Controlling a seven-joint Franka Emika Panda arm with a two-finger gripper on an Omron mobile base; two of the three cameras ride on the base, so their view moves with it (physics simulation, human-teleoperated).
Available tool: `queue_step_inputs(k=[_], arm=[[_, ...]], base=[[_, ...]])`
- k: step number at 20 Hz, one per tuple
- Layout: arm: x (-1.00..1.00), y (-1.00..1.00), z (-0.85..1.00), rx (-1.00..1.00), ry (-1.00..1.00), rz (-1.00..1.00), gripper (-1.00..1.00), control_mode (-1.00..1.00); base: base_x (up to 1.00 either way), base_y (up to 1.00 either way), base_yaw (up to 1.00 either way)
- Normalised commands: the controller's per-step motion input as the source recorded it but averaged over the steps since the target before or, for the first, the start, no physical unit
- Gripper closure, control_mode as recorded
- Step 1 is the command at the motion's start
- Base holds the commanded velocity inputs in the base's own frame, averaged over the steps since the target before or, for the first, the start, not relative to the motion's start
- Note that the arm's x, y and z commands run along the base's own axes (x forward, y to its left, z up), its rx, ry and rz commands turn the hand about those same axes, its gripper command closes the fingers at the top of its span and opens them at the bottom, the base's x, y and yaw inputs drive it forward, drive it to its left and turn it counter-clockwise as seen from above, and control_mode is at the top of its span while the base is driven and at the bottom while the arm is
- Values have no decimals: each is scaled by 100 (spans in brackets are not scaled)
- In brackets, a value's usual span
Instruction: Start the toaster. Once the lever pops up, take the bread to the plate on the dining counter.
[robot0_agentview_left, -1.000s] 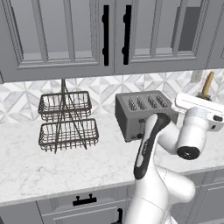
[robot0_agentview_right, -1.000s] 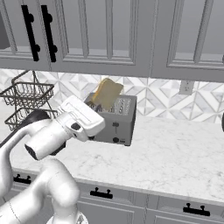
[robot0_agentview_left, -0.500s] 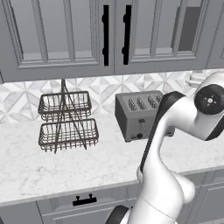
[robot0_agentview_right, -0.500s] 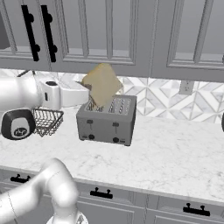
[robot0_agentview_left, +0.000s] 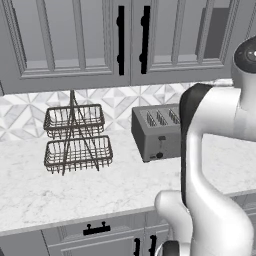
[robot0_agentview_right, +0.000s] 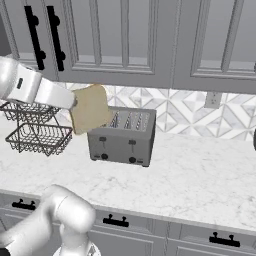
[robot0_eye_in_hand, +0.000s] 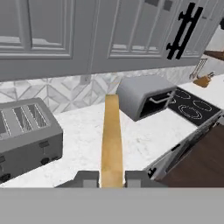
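Swung further left since a moment ago, the gripper (robot0_eye_in_hand: 112, 178) pinches the bread (robot0_agentview_right: 90, 108) edge-on, held left of centre in the right base view, beside the toaster (robot0_agentview_right: 122, 136).

One toaster (robot0_agentview_right: 122, 136), one bread (robot0_agentview_right: 90, 108) slice, one basket rack (robot0_agentview_left: 76, 137).

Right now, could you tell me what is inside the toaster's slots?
The toaster shows four dark slots on top with nothing rising from them; their depths are hidden. The bread hangs clear of it, clamped edge-on in the gripper.
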Motion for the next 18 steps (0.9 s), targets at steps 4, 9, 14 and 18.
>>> queue_step_inputs(k=[4, 9, 14, 18], arm=[[0, 22, -40, 0, 18, 0, 100, -100], [-32, 8, -23, 0, 5, 0, 100, 100], [0, 0, 0, 0, 0, 0, 100, 100], [0, 0, 0, 0, 0, 0, 100, 100]], base=[[0, 0, 0], [-40, 0, -1], [-96, -41, -24], [-11, -80, -64]])
